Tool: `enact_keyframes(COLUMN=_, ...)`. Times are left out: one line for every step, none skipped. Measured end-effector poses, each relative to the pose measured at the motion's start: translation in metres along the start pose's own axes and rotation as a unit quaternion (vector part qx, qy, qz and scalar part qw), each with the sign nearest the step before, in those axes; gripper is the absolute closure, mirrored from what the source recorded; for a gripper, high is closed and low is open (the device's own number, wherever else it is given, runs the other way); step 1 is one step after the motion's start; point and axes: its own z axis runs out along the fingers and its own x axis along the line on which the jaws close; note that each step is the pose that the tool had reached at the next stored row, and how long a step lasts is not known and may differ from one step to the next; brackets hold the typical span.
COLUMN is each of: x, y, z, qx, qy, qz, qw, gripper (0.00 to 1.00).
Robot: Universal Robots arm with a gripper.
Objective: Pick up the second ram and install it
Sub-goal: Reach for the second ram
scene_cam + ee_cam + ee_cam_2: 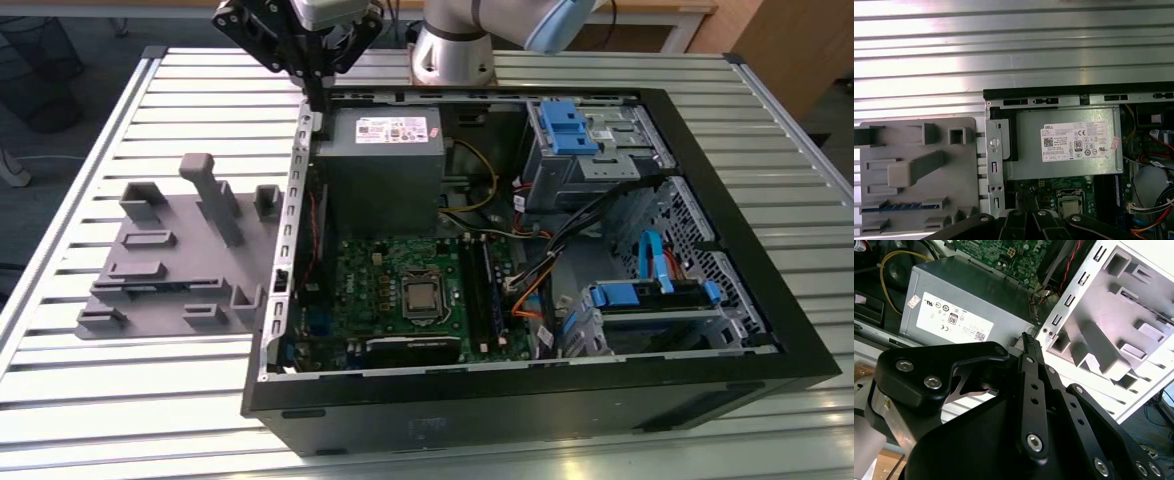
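Near white-labelled power supply (1064, 145): gripper (1027, 339) fingers pinched together, gripping nothing. Beside that supply, second ram (899, 206) slotted in grey fixture (954, 150).

The tabletop (80, 420) is ribbed bare metal, bright and reflective. The fixture block (160, 270) is matt grey plastic; the power supply housing (378, 175) is dull grey sheet metal with a white paper label (390, 130). The pincer (1027, 338) is matt black with bright metal screws (1035, 441).

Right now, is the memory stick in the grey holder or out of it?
In. In the first wrist view the second ram sits in a slot of the grey fixture, blue strip showing.
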Motion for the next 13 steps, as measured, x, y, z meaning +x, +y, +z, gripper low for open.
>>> enact_keyframes(x=0.0003, y=0.0, z=0.0, qx=0.0, qy=0.0, qz=0.0, qw=1.0, gripper=0.89)
enact_keyframes(x=0.0005, y=0.0, z=0.0, qx=0.0, qy=0.0, qz=0.0, qw=1.0, gripper=0.89)
enact_keyframes(x=0.0008, y=-0.0001, z=0.0, qx=0.0, qy=0.0, qz=0.0, qw=1.0, gripper=0.89)
enact_keyframes(x=0.0011, y=-0.0001, z=0.0, qx=0.0, qy=0.0, qz=0.0, qw=1.0, gripper=0.89)
enact_keyframes(x=0.0014, y=-0.0001, z=0.0, qx=0.0, qy=0.0, qz=0.0, qw=1.0, gripper=0.89)
enact_keyframes(x=0.0018, y=-0.0002, z=0.0, qx=0.0, qy=0.0, qz=0.0, qw=1.0, gripper=0.89)
enact_keyframes(x=0.0021, y=-0.0002, z=-0.0001, qx=0.0, qy=0.0, qz=0.0, qw=1.0, gripper=0.89)
enact_keyframes(x=0.0024, y=-0.0002, z=-0.0001, qx=0.0, qy=0.0, qz=0.0, qw=1.0, gripper=0.89)
enact_keyframes(x=0.0027, y=-0.0002, z=0.0, qx=0.0, qy=0.0, qz=0.0, qw=1.0, gripper=0.89)
enact_keyframes(x=0.003, y=-0.0002, z=-0.0001, qx=0.0, qy=0.0, qz=0.0, qw=1.0, gripper=0.89)
enact_keyframes(x=0.0031, y=-0.0002, z=-0.0001, qx=0.0, qy=0.0, qz=0.0, qw=1.0, gripper=0.89)
enact_keyframes(x=0.0032, y=-0.0002, z=-0.0001, qx=0.0, qy=0.0, qz=0.0, qw=1.0, gripper=0.89)
enact_keyframes(x=0.0032, y=-0.0003, z=-0.0001, qx=0.0, qy=0.0, qz=0.0, qw=1.0, gripper=0.89)
